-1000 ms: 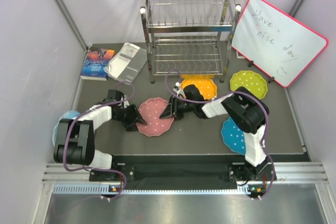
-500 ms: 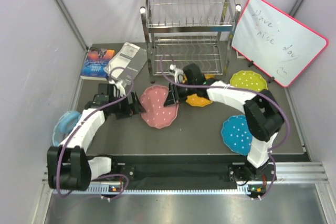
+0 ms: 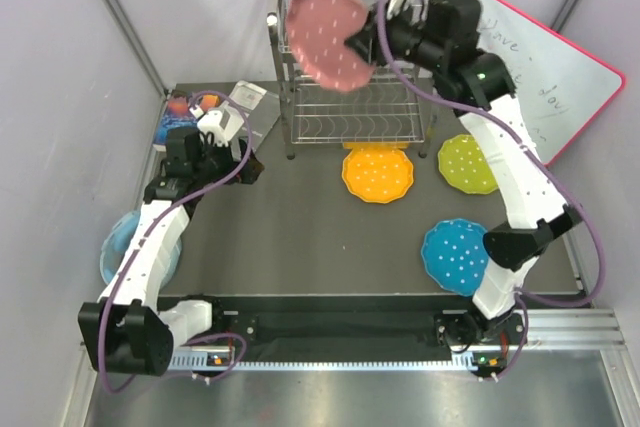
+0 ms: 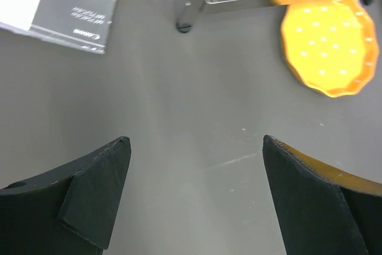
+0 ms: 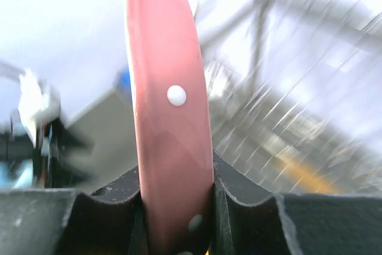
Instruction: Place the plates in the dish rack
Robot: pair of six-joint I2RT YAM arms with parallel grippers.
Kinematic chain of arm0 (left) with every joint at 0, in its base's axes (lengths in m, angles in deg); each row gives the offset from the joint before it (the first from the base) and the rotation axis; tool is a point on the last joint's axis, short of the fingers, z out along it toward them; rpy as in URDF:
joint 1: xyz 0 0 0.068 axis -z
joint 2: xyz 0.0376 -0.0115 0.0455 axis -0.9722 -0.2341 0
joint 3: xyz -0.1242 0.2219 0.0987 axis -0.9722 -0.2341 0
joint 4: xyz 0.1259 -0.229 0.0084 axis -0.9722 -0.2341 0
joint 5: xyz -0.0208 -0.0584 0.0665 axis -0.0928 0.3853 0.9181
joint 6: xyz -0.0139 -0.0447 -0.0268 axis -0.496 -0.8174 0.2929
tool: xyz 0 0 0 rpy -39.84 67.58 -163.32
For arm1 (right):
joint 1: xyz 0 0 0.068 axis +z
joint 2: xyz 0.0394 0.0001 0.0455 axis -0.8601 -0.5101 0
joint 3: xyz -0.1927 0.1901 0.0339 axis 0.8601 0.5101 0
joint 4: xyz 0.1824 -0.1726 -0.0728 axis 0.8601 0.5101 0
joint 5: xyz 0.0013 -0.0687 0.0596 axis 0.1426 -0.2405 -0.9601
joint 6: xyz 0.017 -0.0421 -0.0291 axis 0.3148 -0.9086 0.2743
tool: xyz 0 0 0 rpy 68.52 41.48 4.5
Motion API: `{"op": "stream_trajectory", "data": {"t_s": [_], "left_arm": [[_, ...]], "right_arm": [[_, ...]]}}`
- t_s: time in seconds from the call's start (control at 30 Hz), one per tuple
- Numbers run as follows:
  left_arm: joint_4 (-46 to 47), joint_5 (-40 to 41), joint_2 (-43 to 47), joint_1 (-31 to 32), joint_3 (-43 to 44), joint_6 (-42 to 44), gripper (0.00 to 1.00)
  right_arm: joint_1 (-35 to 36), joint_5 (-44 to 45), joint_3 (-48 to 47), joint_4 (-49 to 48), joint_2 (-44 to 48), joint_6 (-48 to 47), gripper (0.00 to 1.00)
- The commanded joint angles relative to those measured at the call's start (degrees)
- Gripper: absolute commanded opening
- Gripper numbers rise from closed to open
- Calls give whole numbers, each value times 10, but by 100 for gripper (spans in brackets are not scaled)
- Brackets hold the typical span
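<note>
A pink plate with white dots is held in the air at the back of the table. From above it overlaps the left part of the top tier of the dish rack. Whether it touches the slot prongs cannot be told. The plate is round, so it has no long axis. Its dotted face is turned toward the overhead camera, and it is gripped at its right rim. In the right wrist view the plate is seen edge-on, rising nearly straight up from the fingers, with the rack blurred behind it.

The right gripper is clamped on the plate's rim, one finger on each face. The right arm reaches high and far back from its base, bending left across the rack.

The left arm stretches forward along the table's left side. The left gripper hangs over bare table with its jaws spread wide and nothing between them, near a grey booklet.

An orange plate lies flat just in front of the rack. A yellow-green plate lies to its right, and a blue plate lies nearer the right arm's base. A pale blue dish sits at the far left.
</note>
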Motion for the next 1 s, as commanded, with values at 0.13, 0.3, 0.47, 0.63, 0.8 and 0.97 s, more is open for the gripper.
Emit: {"op": "stream_trajectory", "data": {"t_s": [0.13, 0.3, 0.47, 0.63, 0.8, 0.97], "left_arm": [[79, 46, -19, -3, -6, 22, 95], [105, 43, -26, -2, -27, 1, 95], [118, 36, -26, -2, -44, -18, 94], [118, 36, -26, -2, -44, -18, 94], [118, 36, -26, -2, -44, -18, 94], [118, 36, -26, -2, -44, -18, 94]], "right_arm": [[25, 376, -95, -269, -14, -111, 0], [34, 515, -115, -487, -63, -270, 0], [33, 553, -147, -585, -114, -346, 0], [11, 570, -143, -604, -114, -358, 0], [-25, 568, -127, -576, -88, -330, 0], [-79, 519, -107, -454, -49, -212, 0]]}}
